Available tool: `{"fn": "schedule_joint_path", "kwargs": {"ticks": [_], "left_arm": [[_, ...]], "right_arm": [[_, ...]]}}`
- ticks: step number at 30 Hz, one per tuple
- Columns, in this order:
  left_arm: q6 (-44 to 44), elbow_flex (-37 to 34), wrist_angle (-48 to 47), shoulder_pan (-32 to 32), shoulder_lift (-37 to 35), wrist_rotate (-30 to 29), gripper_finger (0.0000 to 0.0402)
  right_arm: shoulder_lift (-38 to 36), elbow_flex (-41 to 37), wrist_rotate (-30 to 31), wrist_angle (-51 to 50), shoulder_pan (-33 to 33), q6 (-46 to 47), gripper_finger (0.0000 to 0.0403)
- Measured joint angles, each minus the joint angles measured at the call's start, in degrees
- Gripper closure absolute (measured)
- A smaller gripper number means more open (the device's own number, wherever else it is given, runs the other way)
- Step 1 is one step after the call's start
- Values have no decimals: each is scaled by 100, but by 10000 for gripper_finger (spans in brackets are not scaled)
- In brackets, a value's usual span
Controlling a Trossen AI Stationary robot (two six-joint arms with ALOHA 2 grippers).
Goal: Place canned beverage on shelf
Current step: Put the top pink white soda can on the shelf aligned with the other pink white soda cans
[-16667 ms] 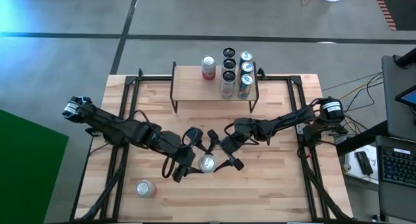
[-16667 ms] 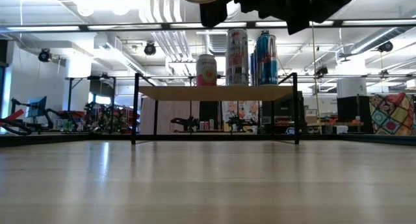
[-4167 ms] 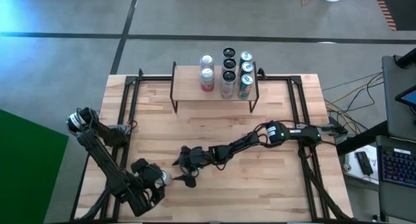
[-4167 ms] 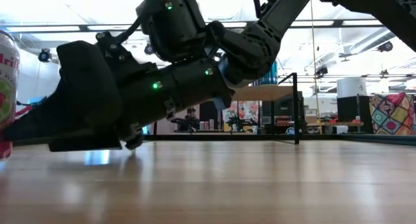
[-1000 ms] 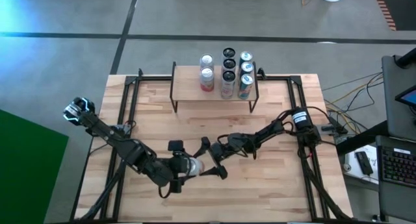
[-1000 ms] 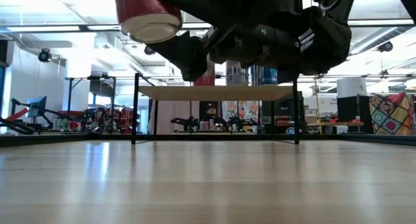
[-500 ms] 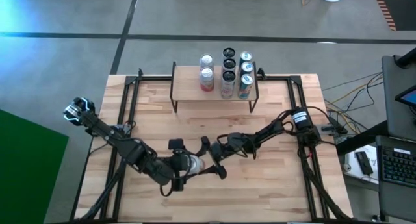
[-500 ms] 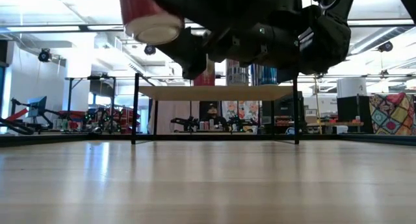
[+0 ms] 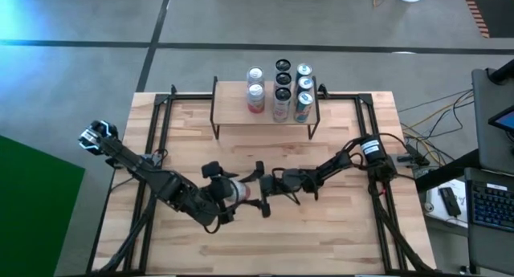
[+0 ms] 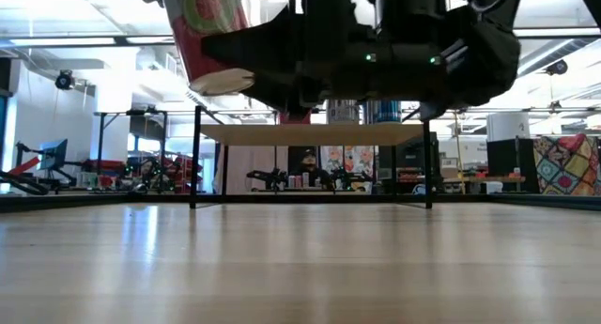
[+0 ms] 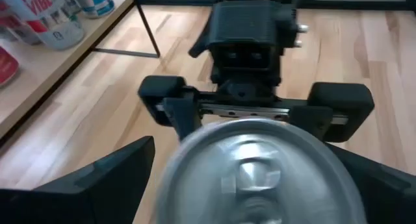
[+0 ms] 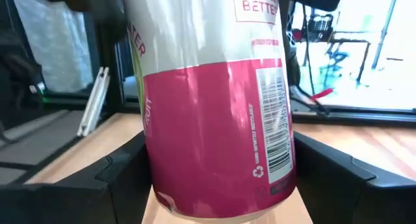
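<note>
A pink-and-white beverage can [image 9: 234,192] hangs in the air above the slatted tabletop [image 9: 337,229], well in front of the shelf [image 9: 233,108], with the left gripper [image 9: 222,193] and the right gripper [image 9: 262,189] meeting at it from opposite sides. Both grippers' fingers flank the can, but only the right one grips it. Eight other cans [image 9: 281,91] stand upright on the shelf.
</note>
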Motion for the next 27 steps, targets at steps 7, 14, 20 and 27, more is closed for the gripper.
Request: {"fn": "schedule_joint_path", "kwargs": {"ticks": [7,14,20,27], "left_arm": [[37,28,-40,-4,-170,-1,28],[246,31,-63,7,-189,-18,28],[612,31,287,69,-189,-67,28],[718,31,376,127,-189,-102,43]], "right_arm": [[0,-299,1,910,-4,9,105],[-4,-640,-742,1792,-298,570,104],[0,-662,-737,1717,-290,452,103],[0,-666,-693,1706,-287,258,103]]}}
